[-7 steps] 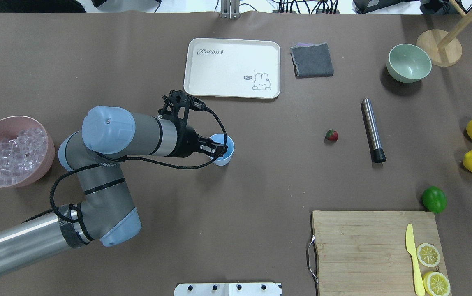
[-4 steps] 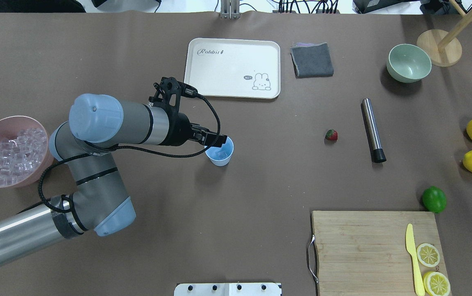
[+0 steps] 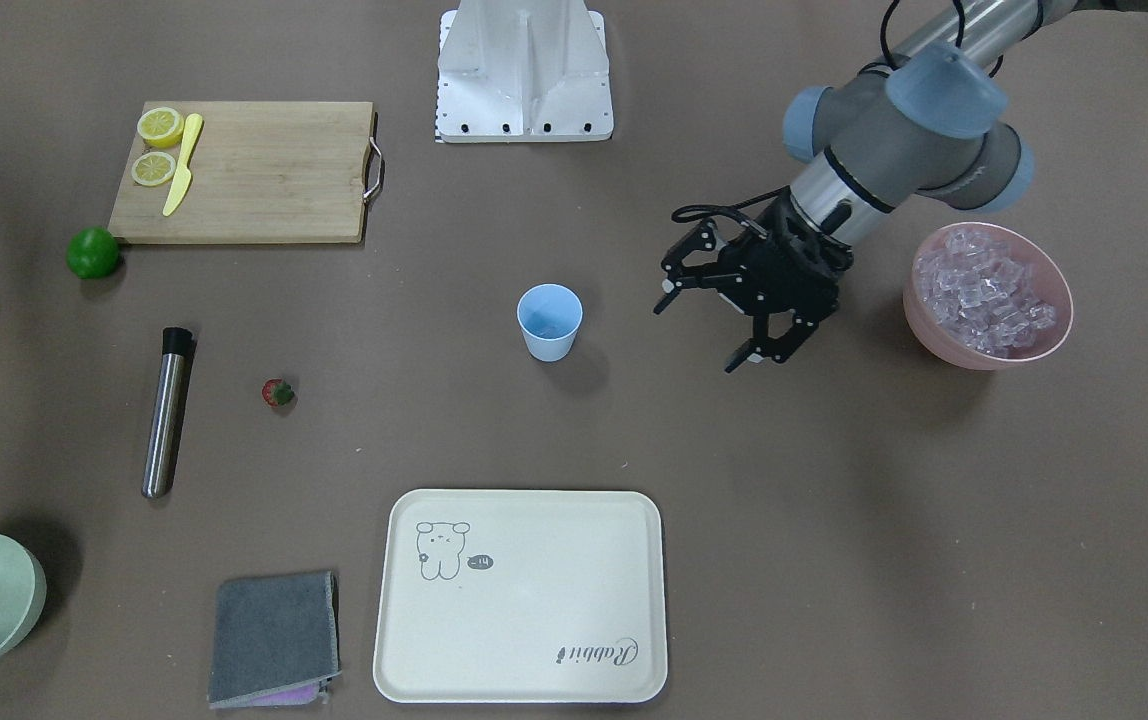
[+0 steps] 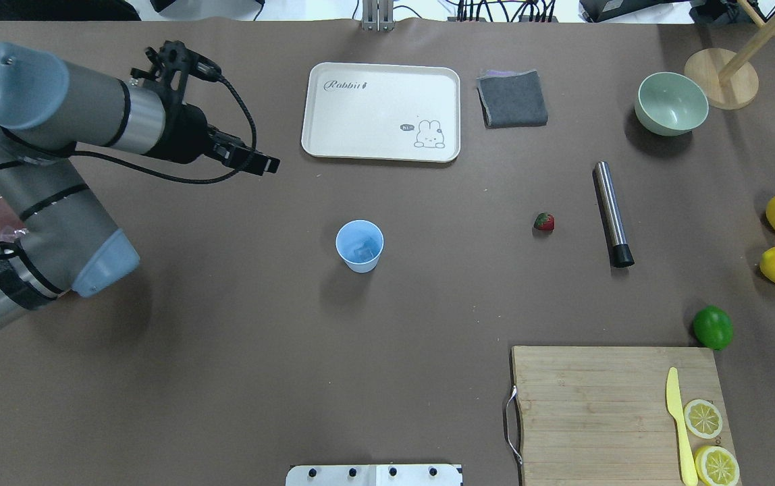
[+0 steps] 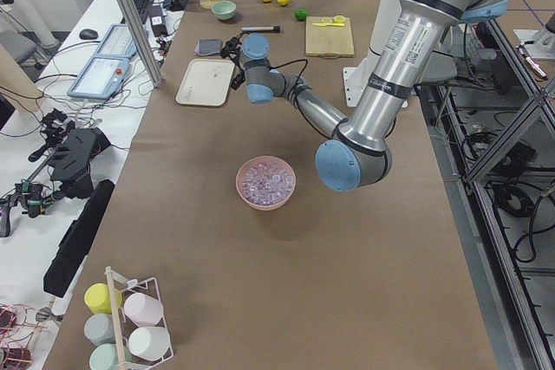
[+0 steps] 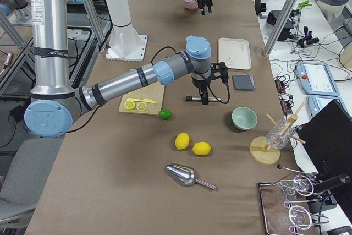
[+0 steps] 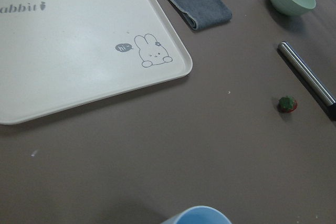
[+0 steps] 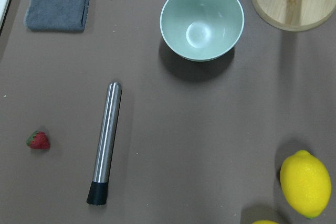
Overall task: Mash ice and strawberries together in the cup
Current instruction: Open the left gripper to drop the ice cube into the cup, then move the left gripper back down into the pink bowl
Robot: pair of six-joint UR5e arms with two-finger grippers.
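Over the brown desk (image 4: 225, 378), the left arm (image 3: 884, 150) rose, its left gripper (image 3: 695, 338) wide apart and empty. The cup (image 4: 359, 246) stood straight, mouth up.

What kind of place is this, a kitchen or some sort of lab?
Probably a robotics lab staged as a drinks bench, not a real kitchen: a big robot arm stands at the table, a control tablet lies beside it, and a pink bowl holds ice.

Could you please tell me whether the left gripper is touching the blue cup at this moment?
Apart. The front-facing view shows bare table between the left gripper and the cup; the overhead view shows the same gap.
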